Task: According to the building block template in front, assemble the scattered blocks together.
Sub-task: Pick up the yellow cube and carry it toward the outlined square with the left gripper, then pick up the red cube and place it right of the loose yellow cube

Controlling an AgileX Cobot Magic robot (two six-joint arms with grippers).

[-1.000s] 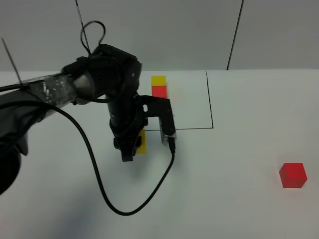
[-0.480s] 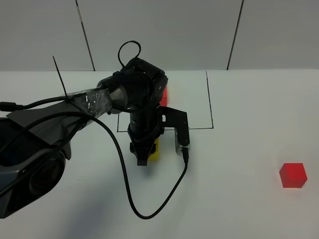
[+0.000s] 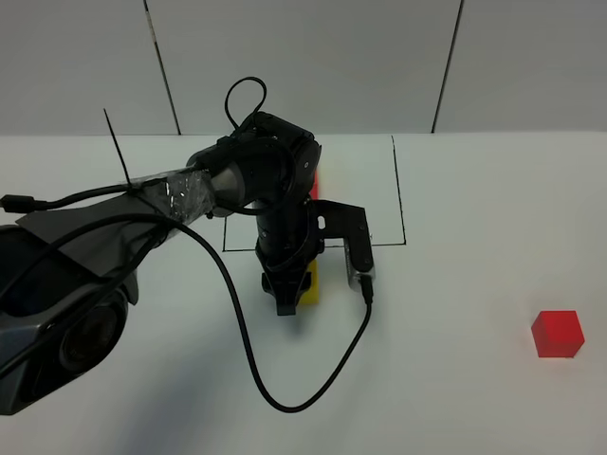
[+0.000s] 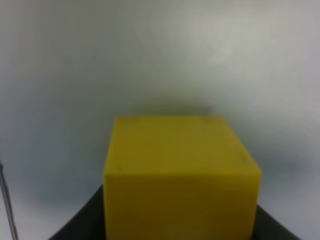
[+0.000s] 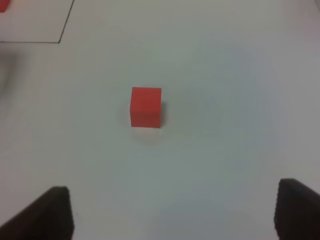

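Observation:
My left gripper (image 3: pixel 296 292) is shut on the yellow cube (image 3: pixel 309 283), low over the white table just in front of the black outline's near edge. In the left wrist view the yellow cube (image 4: pixel 180 175) sits in the lower middle between the dark jaws. The arm hides most of the building block template; only a sliver of its red cube (image 3: pixel 314 186) and the black outline (image 3: pixel 399 190) show. The loose red cube (image 3: pixel 557 334) sits alone at the far right. In the right wrist view my right gripper (image 5: pixel 175 212) is open, above and short of the red cube (image 5: pixel 146 107).
A black cable (image 3: pixel 242 332) from the left arm loops over the table in front of the yellow cube. The taped left arm (image 3: pixel 142 194) reaches in from the left. White wall panels stand behind the table.
My left arm has carried the yellow cube to the right along the outline's front edge. The red cube and the right gripper have stayed put.

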